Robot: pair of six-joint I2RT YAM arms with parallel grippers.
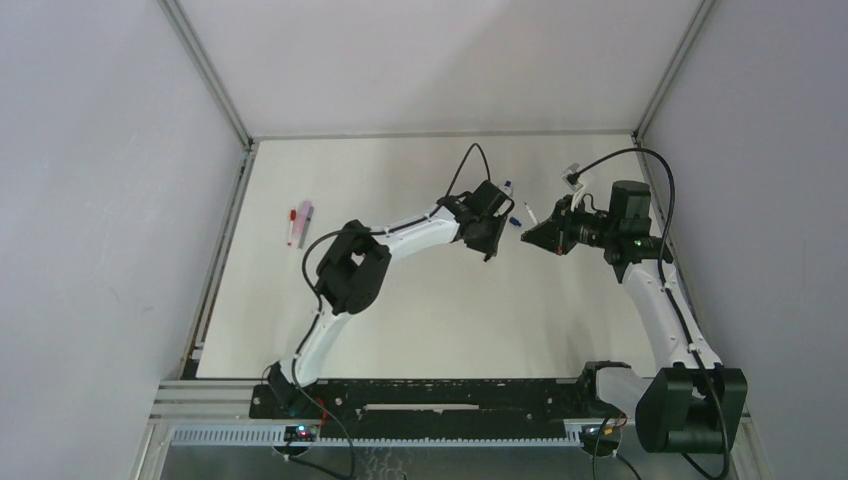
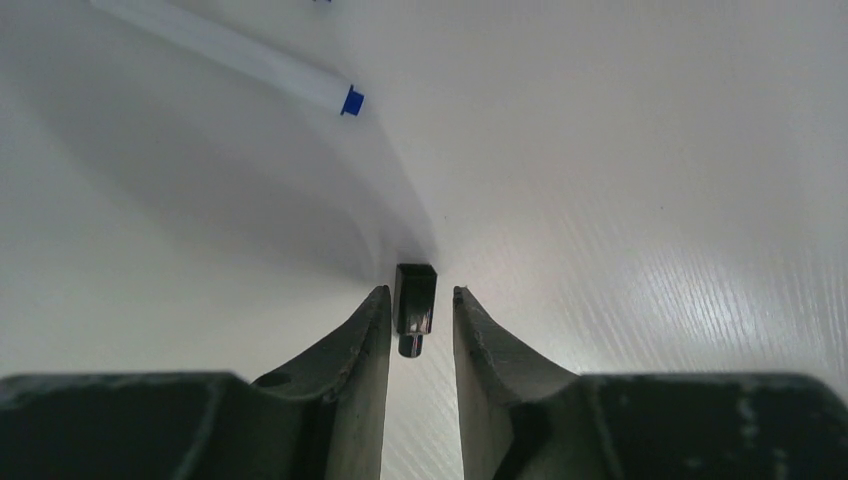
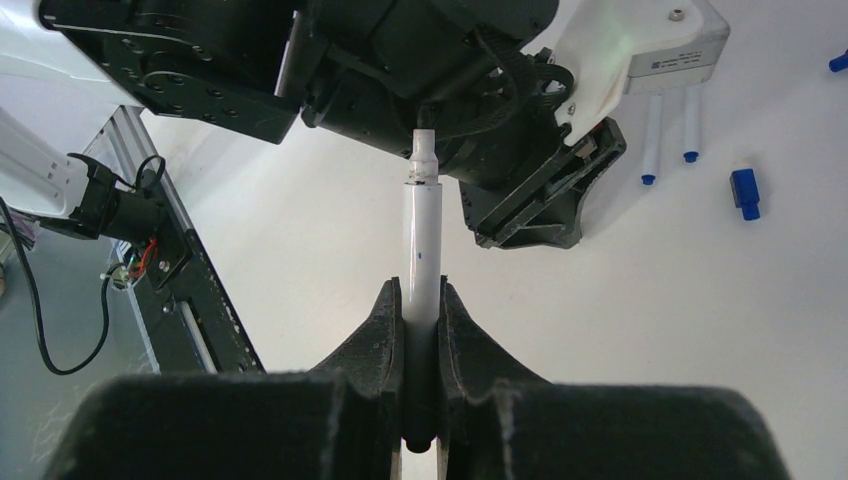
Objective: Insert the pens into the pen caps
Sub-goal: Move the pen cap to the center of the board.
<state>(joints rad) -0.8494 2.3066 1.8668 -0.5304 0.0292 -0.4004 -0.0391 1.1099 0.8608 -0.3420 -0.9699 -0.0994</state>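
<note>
My left gripper [image 2: 418, 292] points down at the table with its jaws narrowly apart around a short dark pen cap [image 2: 415, 300]. The cap lies against the left finger, and a slit shows between it and the right finger. In the top view this gripper [image 1: 489, 250] covers the cap. My right gripper [image 3: 422, 285] is shut on a white pen [image 3: 421, 240], whose bare tip points upward. The right gripper [image 1: 526, 236] hovers just right of the left one. A white pen with a blue end [image 2: 240, 55] lies beyond the cap.
Two white pens with blue ends [image 3: 651, 135] and a blue cap [image 3: 745, 192] lie on the table past the left wrist. A pink and a red pen [image 1: 298, 222] lie side by side at the far left. Grey walls close in the white table [image 1: 420, 320].
</note>
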